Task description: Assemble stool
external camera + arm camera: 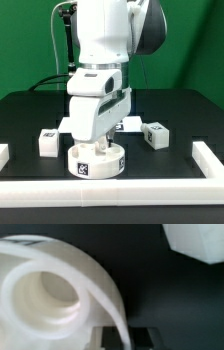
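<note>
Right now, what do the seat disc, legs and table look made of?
The seat disc looks like white plastic, smooth and slightly glossy, with soft highlights along its thin rim in the wrist view. The legs are probably the same white plastic: blocky, with printed tags. The table is black and matte with no glare; its material is unclear.

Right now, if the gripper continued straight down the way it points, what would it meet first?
The seat disc: the gripper is shut on its rim. Below that, probably only the black table.
</note>
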{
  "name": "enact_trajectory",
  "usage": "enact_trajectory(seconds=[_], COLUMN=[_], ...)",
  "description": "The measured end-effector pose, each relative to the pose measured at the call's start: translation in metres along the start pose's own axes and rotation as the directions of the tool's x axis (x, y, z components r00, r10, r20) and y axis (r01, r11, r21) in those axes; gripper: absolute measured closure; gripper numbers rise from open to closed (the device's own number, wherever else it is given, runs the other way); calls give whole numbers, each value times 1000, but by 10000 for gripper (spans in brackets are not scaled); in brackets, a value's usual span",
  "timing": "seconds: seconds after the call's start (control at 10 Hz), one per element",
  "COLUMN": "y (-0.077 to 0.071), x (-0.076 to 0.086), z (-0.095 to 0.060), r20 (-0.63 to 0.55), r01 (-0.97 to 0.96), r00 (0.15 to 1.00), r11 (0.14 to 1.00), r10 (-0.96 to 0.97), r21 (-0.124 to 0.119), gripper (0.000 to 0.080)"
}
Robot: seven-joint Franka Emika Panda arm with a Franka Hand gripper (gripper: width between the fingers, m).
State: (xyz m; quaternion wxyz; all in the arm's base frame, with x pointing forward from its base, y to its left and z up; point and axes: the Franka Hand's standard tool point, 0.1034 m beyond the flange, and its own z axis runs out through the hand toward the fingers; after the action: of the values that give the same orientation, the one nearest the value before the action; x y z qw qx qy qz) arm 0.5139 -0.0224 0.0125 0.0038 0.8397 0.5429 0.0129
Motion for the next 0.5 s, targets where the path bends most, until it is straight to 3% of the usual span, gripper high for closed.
enact_trajectory(seconds=[0.3,0.5], y=[-6,-4], x=[36,65], z=[1,1], r20=[-15,-29], r01=[36,27], r00=[999,999], r11=[999,1000], r10=[-36,-27], r21=[2,-10], gripper=[771,771])
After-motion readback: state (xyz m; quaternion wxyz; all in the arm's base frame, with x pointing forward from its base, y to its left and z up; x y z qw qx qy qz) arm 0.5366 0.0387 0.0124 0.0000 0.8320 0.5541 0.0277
